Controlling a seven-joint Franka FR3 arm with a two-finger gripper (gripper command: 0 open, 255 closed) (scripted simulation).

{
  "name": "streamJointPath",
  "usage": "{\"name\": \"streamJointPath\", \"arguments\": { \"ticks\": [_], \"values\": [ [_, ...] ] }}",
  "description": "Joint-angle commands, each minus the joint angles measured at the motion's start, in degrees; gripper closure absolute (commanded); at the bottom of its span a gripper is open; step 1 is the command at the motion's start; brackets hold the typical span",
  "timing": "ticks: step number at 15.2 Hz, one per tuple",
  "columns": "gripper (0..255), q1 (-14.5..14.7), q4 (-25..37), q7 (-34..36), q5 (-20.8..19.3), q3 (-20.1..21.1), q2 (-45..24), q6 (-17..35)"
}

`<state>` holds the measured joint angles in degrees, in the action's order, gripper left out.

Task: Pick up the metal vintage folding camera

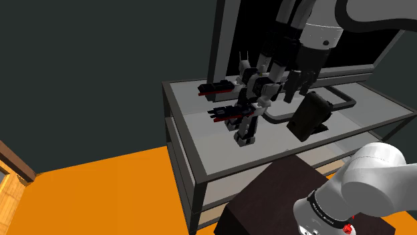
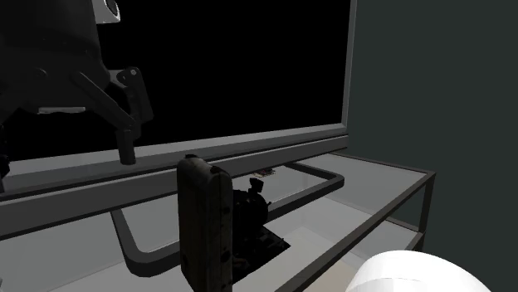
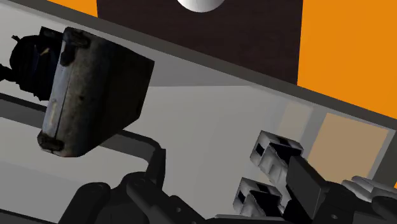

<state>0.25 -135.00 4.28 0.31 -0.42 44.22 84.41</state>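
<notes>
A wide television [image 2: 232, 66] with a black screen and a grey frame stands along the back of the table [image 1: 182, 133], a grey-framed piece with a glassy top and a lower shelf; the set's dark looped foot [image 2: 320, 184] rests on that top; an orange floor [image 1: 100, 193] spreads below and a dark wall [image 1: 100, 53] stands behind. The white arm [image 1: 377, 177] starts from its dark box stand [image 1: 267, 200] at the shoulder view's lower right and reaches down over the table from above; its jaws are released, the two black fingers [image 3: 310, 186] apart with nothing between them; they hang just above the folding camera [image 1: 309, 115] without touching it. The camera, dark grey and scuffed-looking, stands upright on the table top just in front of the looped foot, its lens part folded out; in the second exterior view the jaws sit above it and toward that view's left. A white-and-black toy robot [image 1: 252, 100] is on the table to the shoulder view's left of the camera, near it but apart; a black-and-red piece [image 1: 215, 87] sticks out from the toy, held up off the table; a second black-and-red piece [image 1: 224, 113] is just beside the toy's middle.
</notes>
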Motion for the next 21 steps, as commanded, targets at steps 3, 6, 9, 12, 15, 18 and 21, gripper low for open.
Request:
{"name": "streamJointPath", "arguments": {
  "ticks": [3,6,9,12,15,18,21],
  "values": [
    [0,-1.0,-1.8,-1.7,-1.9,-1.7,3.3,-1.0],
    [0,-2.5,-4.1,-4.4,-5.0,-4.4,8.1,-2.5],
    [0,-4.2,-5.8,-7.4,-8.5,-7.3,12.5,-4.1],
    [0,-5.3,-7.5,-9.2,-10.8,-9.2,15.4,-4.5],
    [0,-5.5,-10.3,-9.1,-11.1,-9.5,16.3,-2.7],
    [0,-5.7,-13.0,-8.9,-11.5,-9.9,17.2,-0.9],
    [255,-5.7,-13.5,-8.9,-11.5,-9.9,17.4,-0.6]
  ]
}}
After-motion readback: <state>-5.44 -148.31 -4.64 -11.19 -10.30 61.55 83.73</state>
